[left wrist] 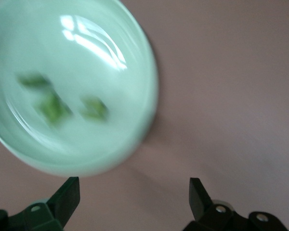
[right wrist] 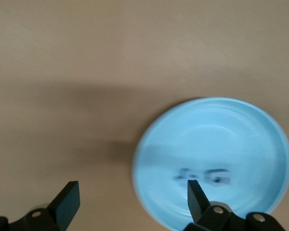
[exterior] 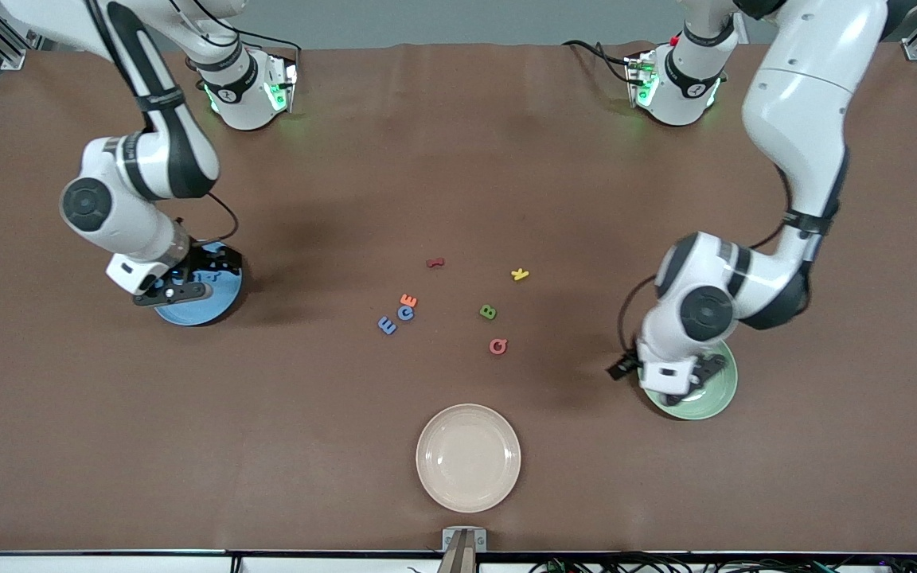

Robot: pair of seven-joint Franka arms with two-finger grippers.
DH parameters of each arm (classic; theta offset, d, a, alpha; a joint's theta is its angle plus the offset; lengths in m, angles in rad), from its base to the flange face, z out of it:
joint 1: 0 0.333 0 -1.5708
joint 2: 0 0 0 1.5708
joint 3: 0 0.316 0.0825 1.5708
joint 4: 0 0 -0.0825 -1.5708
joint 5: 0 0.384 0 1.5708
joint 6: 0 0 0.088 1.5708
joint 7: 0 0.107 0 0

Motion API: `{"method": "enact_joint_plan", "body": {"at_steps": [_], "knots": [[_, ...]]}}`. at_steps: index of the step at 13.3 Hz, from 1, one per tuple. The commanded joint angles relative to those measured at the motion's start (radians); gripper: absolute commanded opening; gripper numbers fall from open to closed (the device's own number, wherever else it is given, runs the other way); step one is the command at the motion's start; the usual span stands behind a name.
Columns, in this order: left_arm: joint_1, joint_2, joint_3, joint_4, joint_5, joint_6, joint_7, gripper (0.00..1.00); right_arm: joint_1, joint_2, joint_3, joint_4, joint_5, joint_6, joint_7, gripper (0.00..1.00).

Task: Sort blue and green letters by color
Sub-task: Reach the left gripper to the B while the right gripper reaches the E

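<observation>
The right hand (exterior: 188, 280) hangs over the blue plate (exterior: 212, 306) at the right arm's end of the worktop (exterior: 458, 159), fingers spread and pinching nothing; two small blue pieces (right wrist: 204, 175) lie in that plate, so it looks set as the drop point for blue. In the middle of the worktop the loose letters lie scattered: a blue E (exterior: 387, 325) and a blue C (exterior: 406, 313) side by side, with an orange E (exterior: 409, 300) touching the C, then a dark red piece (exterior: 435, 262), a green B (exterior: 488, 312), a pink Q (exterior: 498, 346) just nearer the camera than the B, and a yellow K (exterior: 520, 274). All are tiny and chunky, far smaller than the plates. A cream plate (exterior: 468, 457) sits nearest the camera with nothing in it. The left hand (exterior: 685, 380) hovers over the green plate (exterior: 717, 394) at the left arm's end, fingers spread and bare; three green pieces (left wrist: 62, 103) lie in it, blurred. By my reckoning, two blues and one green remain to sort.
</observation>
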Motion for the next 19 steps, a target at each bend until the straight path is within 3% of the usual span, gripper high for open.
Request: {"method": "enact_joint_plan", "body": {"at_steps": [1,5,8,11,15,17,19], "knots": [[-0.146,-0.015,-0.004,0.007,0.012,0.014,-0.138,1.00,0.129,0.066,-0.006,0.095,0.002,-0.020,0.334,0.98],[-0.281,0.086,0.003,0.099,0.004,0.033,-0.375,0.96,0.299,0.245,-0.005,0.311,0.002,-0.038,0.762,0.99],[-0.347,0.145,0.006,0.119,0.007,0.056,-0.602,0.82,0.372,0.385,-0.006,0.536,0.064,-0.112,1.020,0.99],[-0.349,0.185,0.010,0.137,0.004,0.114,-0.748,0.78,0.416,0.486,-0.006,0.597,0.068,-0.039,1.047,1.00],[-0.373,0.228,0.023,0.171,0.007,0.117,-0.768,0.74,0.442,0.555,-0.006,0.650,0.066,0.006,1.145,0.99],[-0.378,0.240,0.023,0.171,0.007,0.119,-0.767,0.63,0.444,0.566,-0.006,0.650,0.065,0.014,1.145,0.96],[-0.381,0.240,0.023,0.167,0.010,0.119,-0.759,0.42,0.447,0.577,-0.006,0.649,0.065,0.017,1.147,0.84]]}}
